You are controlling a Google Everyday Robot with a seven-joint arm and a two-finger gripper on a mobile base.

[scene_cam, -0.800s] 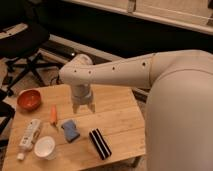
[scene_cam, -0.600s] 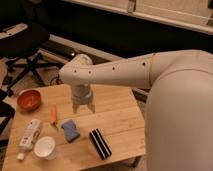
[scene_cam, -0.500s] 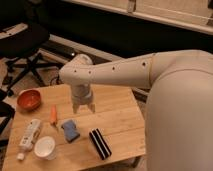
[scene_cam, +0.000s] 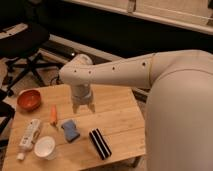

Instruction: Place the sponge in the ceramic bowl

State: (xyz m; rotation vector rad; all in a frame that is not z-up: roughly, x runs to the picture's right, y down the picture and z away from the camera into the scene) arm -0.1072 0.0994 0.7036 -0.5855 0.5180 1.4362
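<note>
Small blue rectangular sponge (scene_cam: 70, 129) lies flat on the light wooden tabletop (scene_cam: 120, 117), left of centre, well in from every edge. Small orange stick-shaped item (scene_cam: 53, 114) is just beside it on the far-left. Black block with pale stripes (scene_cam: 100, 143) is near on the right, close to the front edge. White round cup (scene_cam: 45, 147) and white plastic bottle (scene_cam: 30, 136) sit front-left of the sponge, toward the left edge.

Glossy orange-red ceramic bowl (scene_cam: 28, 99) is at the far-left corner, near the left edge, well apart from the sponge, with the orange stick between them.

Tool (scene_cam: 83, 108) hangs above the tabletop, just behind and slightly right of the sponge, not touching it. Fingers point down, spread, holding nothing. Bare wood runs from the tool to the right edge. Black office chair (scene_cam: 25, 42) stands beyond the far-left side.
</note>
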